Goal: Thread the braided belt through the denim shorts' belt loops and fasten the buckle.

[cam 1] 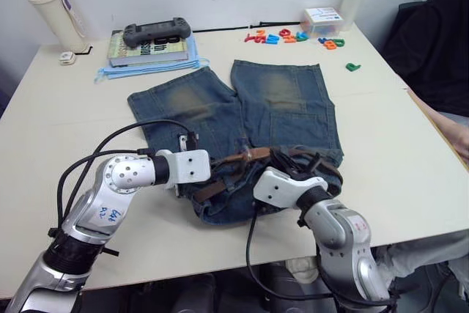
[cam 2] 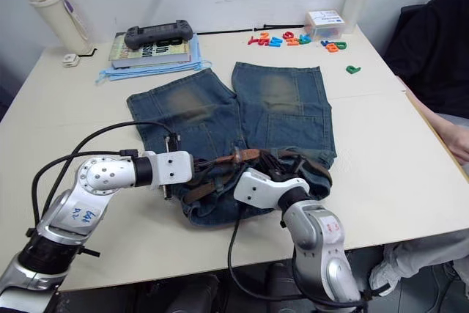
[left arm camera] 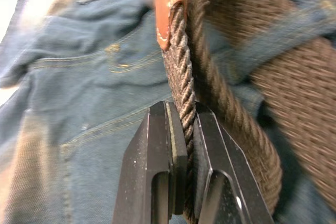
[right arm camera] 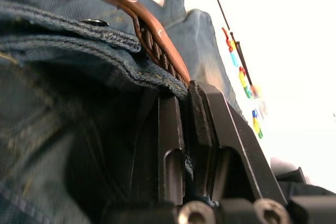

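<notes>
Our left gripper [left arm camera: 184,129] is clamped on the braided belt [left arm camera: 181,72], which runs lengthwise straight out from the fingers toward its tan leather tip; our right gripper [right arm camera: 185,103] pinches the waistband of the denim shorts [cam 1: 242,115]; the belt lies across that waistband, on the table [cam 1: 58,122].

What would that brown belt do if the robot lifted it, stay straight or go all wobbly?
Probably wobbly: the braided belt is woven cord that already bends over the denim shorts. Its rough weave likely grips well in the left gripper.
</notes>
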Motion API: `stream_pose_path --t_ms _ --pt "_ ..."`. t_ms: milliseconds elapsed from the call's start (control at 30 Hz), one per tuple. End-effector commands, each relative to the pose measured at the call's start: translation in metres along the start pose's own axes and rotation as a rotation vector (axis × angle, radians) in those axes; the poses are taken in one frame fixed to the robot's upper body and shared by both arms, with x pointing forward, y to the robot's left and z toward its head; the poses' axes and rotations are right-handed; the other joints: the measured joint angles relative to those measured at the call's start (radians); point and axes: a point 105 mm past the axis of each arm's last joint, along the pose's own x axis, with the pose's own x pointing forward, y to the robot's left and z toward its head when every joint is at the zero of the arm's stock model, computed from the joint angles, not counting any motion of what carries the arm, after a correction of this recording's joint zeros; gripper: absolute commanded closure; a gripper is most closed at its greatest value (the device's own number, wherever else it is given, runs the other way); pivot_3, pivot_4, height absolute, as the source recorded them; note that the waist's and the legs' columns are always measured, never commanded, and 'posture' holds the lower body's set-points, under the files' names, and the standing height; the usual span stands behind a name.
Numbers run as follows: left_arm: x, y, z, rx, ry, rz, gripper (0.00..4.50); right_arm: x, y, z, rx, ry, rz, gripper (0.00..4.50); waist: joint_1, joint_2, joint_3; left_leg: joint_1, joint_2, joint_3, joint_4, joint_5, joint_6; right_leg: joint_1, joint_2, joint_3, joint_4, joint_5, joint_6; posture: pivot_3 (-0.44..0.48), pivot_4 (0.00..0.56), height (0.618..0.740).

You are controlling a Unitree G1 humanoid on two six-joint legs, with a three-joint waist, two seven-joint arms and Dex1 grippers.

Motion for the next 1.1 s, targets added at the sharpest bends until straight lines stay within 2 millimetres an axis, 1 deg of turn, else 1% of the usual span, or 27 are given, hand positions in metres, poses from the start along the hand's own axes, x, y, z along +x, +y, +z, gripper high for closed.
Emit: stream_pose_path --t_ms 33,167,367,433,567,700,800,967,1067,1100 --pt "-0.005 0.0 0.009 0.047 -0.028 -0.009 4.5 0.0 -0.01 0.014 -0.019 -0.056 -0.047 4.42 0.0 0.0 0.0 0.0 0.0 0.0 0.0 0.0 0.0 0.0 0.0 0.0 0.0 0.0 0.0 0.0 0.15 0.707" --pt "-0.004 0.002 0.012 0.037 -0.034 0.004 4.5 0.002 -0.008 0.018 -0.037 -0.085 -0.032 4.42 -0.001 0.0 0.0 0.0 0.0 0.0 0.0 0.0 0.0 0.0 0.0 0.0 0.0 0.0 0.0 0.0 0.15 0.707" --pt "-0.002 0.003 0.009 0.024 -0.02 0.021 4.5 0.001 -0.004 0.019 -0.044 -0.097 -0.009 4.42 -0.001 0.0 0.0 0.0 0.0 0.0 0.0 0.0 0.0 0.0 0.0 0.0 0.0 0.0 0.0 0.0 0.15 0.707" --pt "0.0 0.008 0.012 0.009 -0.032 0.049 4.5 0.0 -0.002 0.02 -0.043 -0.101 -0.001 4.42 -0.001 0.0 0.0 0.0 0.0 0.0 0.0 0.0 0.0 0.0 0.0 0.0 0.0 0.0 0.0 0.0 0.15 0.707" --pt "-0.001 0.009 0.013 -0.009 -0.039 0.069 4.5 -0.001 0.001 0.02 -0.039 -0.101 0.008 4.42 -0.001 0.0 0.0 0.0 0.0 0.0 0.0 0.0 0.0 0.0 0.0 0.0 0.001 0.0 0.0 0.0 0.15 0.707" --pt "-0.001 0.007 0.012 0.002 -0.028 0.06 4.5 -0.002 0.002 0.019 -0.037 -0.099 0.012 4.42 -0.002 0.0 0.0 0.0 0.0 0.0 0.0 0.0 0.0 0.0 0.0 0.0 0.001 0.0 0.0 0.0 0.15 0.707" --pt "0.0 0.005 0.015 0.023 -0.042 0.044 4.5 -0.002 0.003 0.02 -0.039 -0.102 0.019 4.42 -0.001 0.0 0.0 0.0 0.0 0.0 0.0 0.0 0.0 0.0 0.0 0.0 0.001 0.0 0.0 0.0 0.15 0.707" --pt "0.016 -0.002 0.024 0.047 -0.068 0.006 4.5 -0.001 0.003 0.021 -0.042 -0.108 0.022 4.42 0.001 0.0 0.0 0.0 0.0 0.0 0.0 0.0 0.0 0.0 0.0 0.0 0.001 0.0 0.0 0.0 0.15 0.707" --pt "0.017 -0.009 0.02 0.109 -0.031 -0.042 4.5 -0.002 0.003 0.021 -0.042 -0.105 0.025 4.42 -0.002 0.0 0.0 0.0 0.0 0.0 0.0 0.0 0.0 0.0 0.0 0.0 0.001 0.0 0.0 0.0 0.15 0.707" --pt "0.016 -0.008 0.017 0.123 -0.015 -0.042 4.5 -0.002 0.003 0.02 -0.037 -0.103 0.024 4.42 -0.002 0.0 0.0 0.0 0.0 0.0 0.0 0.0 0.0 0.0 0.0 0.0 0.001 0.0 0.0 0.0 0.15 0.707"
